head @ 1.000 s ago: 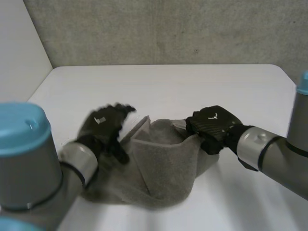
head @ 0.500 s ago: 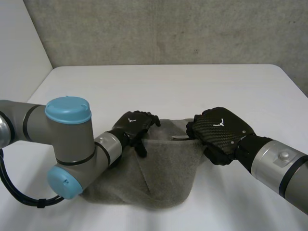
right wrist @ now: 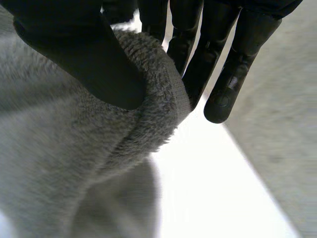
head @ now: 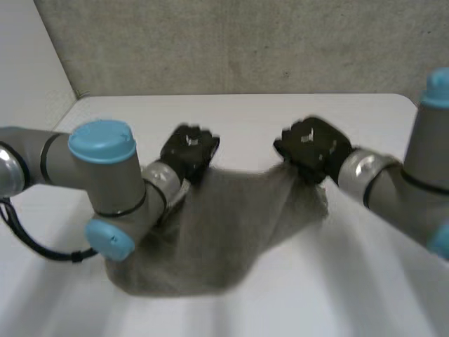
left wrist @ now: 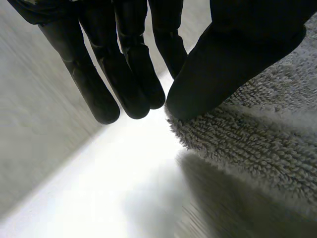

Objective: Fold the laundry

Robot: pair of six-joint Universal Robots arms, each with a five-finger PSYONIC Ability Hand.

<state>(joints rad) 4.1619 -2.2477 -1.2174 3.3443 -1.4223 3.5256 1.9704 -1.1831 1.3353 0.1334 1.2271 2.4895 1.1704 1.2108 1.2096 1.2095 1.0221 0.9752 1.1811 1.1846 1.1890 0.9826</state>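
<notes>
Pinches the upper left corner of the grey towel (head: 224, 217) with the left hand (head: 189, 149), thumb pressed on the terry edge against nearly straight fingers. Holds that top edge raised and stretched across to the right, with the lower part slumped on the white table (head: 245, 116) toward the near left. Clamps the upper right corner with the right hand (head: 312, 146), thumb over the rolled hem, fingers behind. Shows open tabletop beyond both hands up to the far edge, and more at near right.

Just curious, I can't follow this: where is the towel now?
In the head view the towel hangs over the table between the left hand and right hand, each pinching a corner.
</notes>
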